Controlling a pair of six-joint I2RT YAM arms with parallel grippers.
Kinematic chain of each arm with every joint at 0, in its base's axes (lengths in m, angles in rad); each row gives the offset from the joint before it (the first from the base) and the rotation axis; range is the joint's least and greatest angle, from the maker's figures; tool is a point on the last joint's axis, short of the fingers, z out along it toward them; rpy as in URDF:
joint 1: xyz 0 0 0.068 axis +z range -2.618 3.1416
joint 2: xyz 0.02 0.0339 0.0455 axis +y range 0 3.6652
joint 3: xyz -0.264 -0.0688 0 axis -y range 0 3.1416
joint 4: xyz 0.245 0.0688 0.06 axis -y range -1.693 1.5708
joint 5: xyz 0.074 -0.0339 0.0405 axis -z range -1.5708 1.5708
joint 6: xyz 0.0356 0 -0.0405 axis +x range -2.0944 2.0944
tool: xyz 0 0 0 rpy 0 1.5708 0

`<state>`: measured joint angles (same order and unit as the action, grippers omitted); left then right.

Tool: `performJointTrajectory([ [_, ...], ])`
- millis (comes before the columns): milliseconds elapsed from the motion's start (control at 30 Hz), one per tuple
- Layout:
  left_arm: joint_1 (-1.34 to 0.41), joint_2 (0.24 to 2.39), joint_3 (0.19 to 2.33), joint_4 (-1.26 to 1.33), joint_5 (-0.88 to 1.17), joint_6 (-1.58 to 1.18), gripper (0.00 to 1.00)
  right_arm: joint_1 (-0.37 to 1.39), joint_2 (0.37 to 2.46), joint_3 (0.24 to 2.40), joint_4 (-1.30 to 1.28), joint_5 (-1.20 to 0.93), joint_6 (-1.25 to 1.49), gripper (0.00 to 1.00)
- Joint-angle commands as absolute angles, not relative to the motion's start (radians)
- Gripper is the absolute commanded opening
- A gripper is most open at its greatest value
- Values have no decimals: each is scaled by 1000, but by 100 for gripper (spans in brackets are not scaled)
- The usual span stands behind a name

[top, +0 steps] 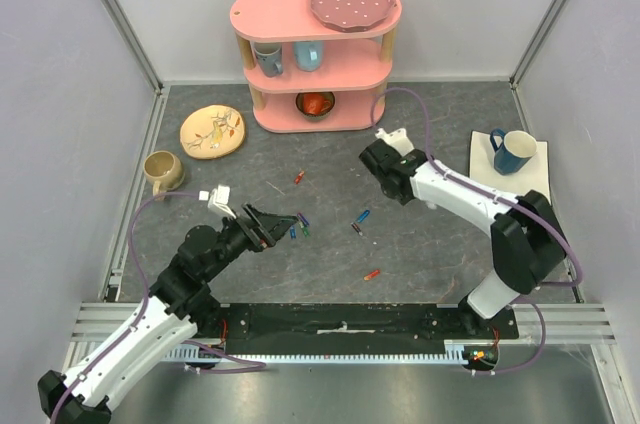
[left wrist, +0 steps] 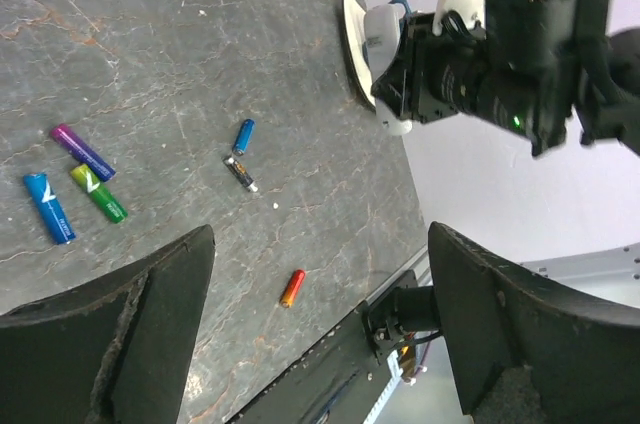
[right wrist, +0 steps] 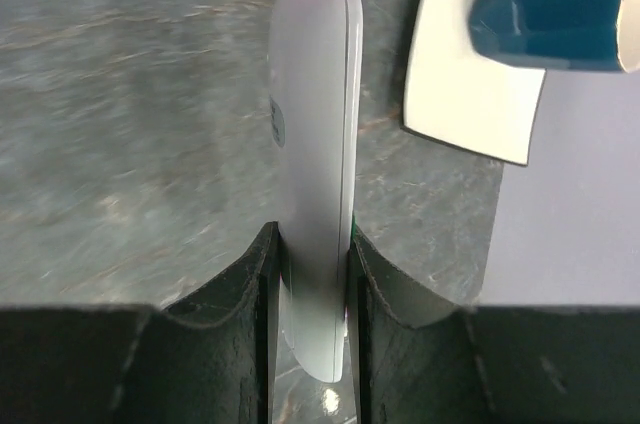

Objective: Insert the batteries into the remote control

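Observation:
My right gripper (right wrist: 312, 244) is shut on the remote control (right wrist: 310, 94), a slim white handset held edge-on above the table; the gripper also shows in the top view (top: 378, 157) right of centre. In the left wrist view the remote (left wrist: 386, 44) sticks out of that gripper. My left gripper (left wrist: 320, 234) is open and empty, hovering at the left (top: 272, 224) over loose batteries. Purple (left wrist: 82, 151), green (left wrist: 98, 193) and blue (left wrist: 49, 208) batteries lie together. A blue one (left wrist: 243, 134) and a dark grey one (left wrist: 240, 172) lie further on. An orange-red one (left wrist: 292, 287) lies near the front rail.
A pink shelf (top: 315, 54) with a plate, mugs and a bowl stands at the back. A yellow plate (top: 212, 130) and a beige mug (top: 163, 172) are at the left. A blue mug (top: 513, 149) stands on a white mat (top: 540, 179) at the right. Another orange-red battery (top: 299, 177) lies mid-table.

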<state>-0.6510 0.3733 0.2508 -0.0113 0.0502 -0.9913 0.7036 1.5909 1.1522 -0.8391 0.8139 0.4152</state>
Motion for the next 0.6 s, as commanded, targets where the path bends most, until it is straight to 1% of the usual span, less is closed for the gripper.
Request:
performJointTrajectory([
  [0,-647,308,223,-83,32,-936,91,577,1621,1158,-793,859,400,0],
  [133,-647,310,224,-107,40,-907,90,503,1736,1170,-772,831,422,0],
  [333,-647,319,224,-135,74,-884,90,492,1873,1215,-741,784,437,0],
  [567,-647,295,206,-149,84,-870,90,473,1960,1285,-741,732,439,0],
])
